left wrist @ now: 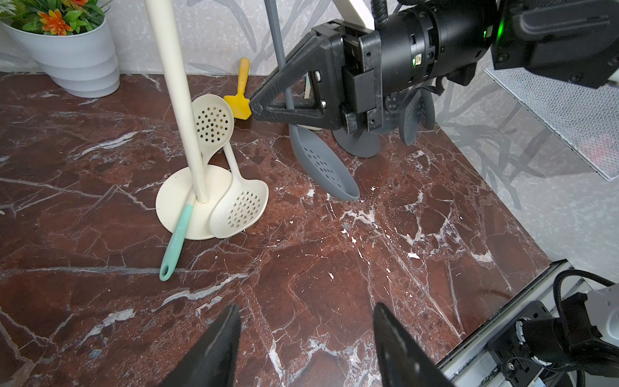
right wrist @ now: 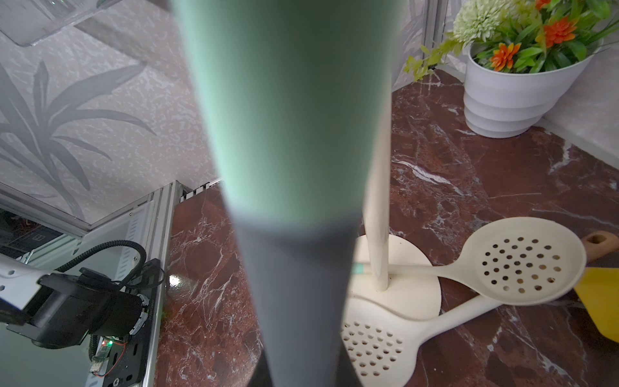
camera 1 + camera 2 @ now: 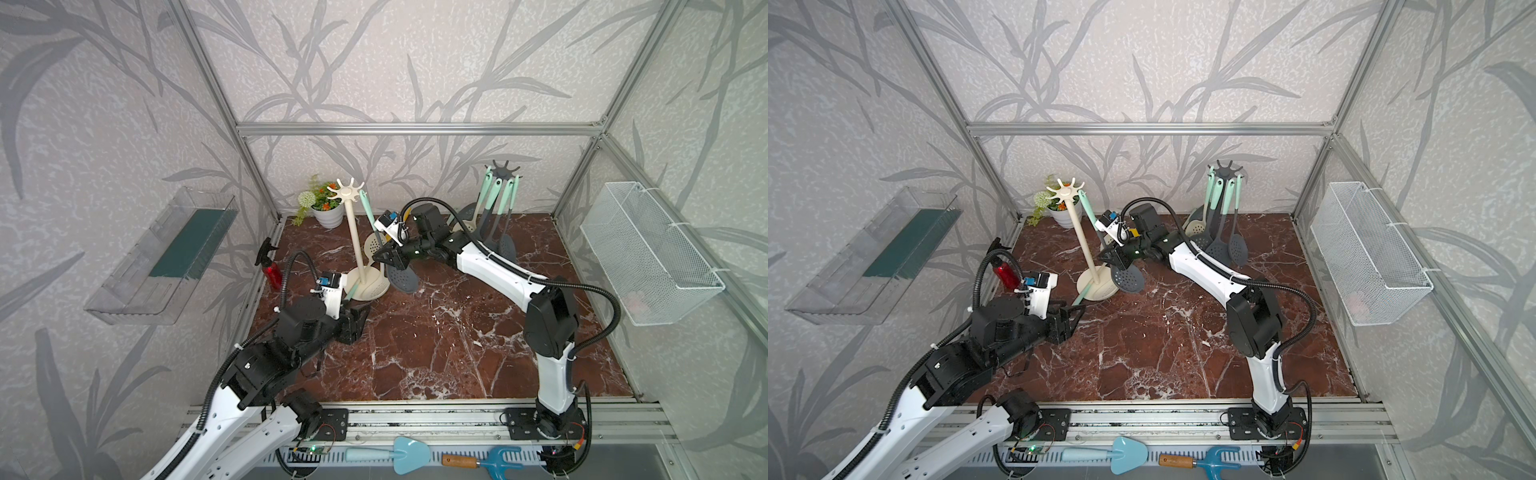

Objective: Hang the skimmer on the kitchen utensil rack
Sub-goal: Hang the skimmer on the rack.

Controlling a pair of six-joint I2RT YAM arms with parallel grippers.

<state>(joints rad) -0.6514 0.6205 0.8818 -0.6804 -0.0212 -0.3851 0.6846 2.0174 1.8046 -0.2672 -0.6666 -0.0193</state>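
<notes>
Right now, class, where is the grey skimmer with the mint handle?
In both top views the grey skimmer is at the back middle of the table, held by the right gripper, just right of the cream rack, handle tip near its hooks.

The worktop [image 3: 436,353] is red-brown marble veined in white. The walls [image 3: 374,62] are pale grey with a darker grey leaf print. Beside the cream rack [image 3: 355,232], the skimmer [image 1: 323,167] has a grey head dotted with holes and a mint-green handle. Two spoons [image 1: 214,122] are cream with round holes. The dark grey rack [image 3: 503,170] carries mint-handled tools. The pot [image 3: 330,216] is white, its flowers orange. The bottle [image 3: 273,272] is red, the trowel [image 3: 409,454] light blue.
</notes>
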